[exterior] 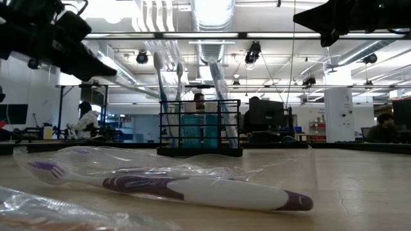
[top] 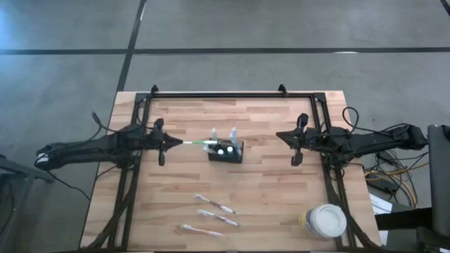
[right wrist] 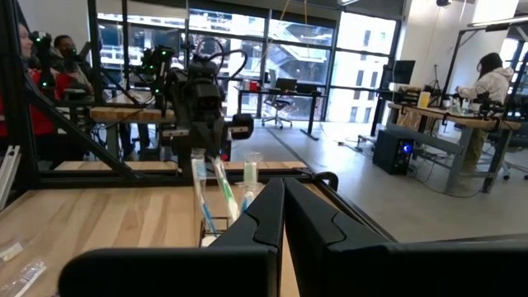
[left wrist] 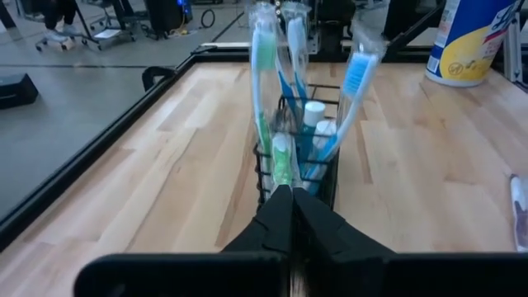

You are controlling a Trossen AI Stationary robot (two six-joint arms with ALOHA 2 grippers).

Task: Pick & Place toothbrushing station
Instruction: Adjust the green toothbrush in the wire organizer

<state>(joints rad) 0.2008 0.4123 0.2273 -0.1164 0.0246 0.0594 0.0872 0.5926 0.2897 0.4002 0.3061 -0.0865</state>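
Note:
The toothbrushing station, a small black mesh caddy (top: 226,151), stands on the wooden table at its middle, and wrapped toothbrushes stand upright in it (left wrist: 262,74). It also shows in the low view (exterior: 200,131). My left gripper (top: 180,143) is just left of the caddy, level and above the table. It is shut on a green and white wrapped toothbrush (top: 200,144) that points into the caddy. My right gripper (top: 280,135) hangs shut and empty to the right of the caddy, above the table. My left gripper pinches the near end of the green and white toothbrush (left wrist: 284,169) between its two fingers. The fingers come level from the table's left and lie along the brush. The brush is clear of the table, roughly level, and its far end reaches over the caddy's left rim (top: 211,145).
Three more wrapped toothbrushes (top: 214,205) lie on the table nearer the front edge, and one fills the low view's foreground (exterior: 192,189). A round white wipes tub (top: 325,221) stands at the front right. A black frame (top: 232,95) runs along the table's far and side edges.

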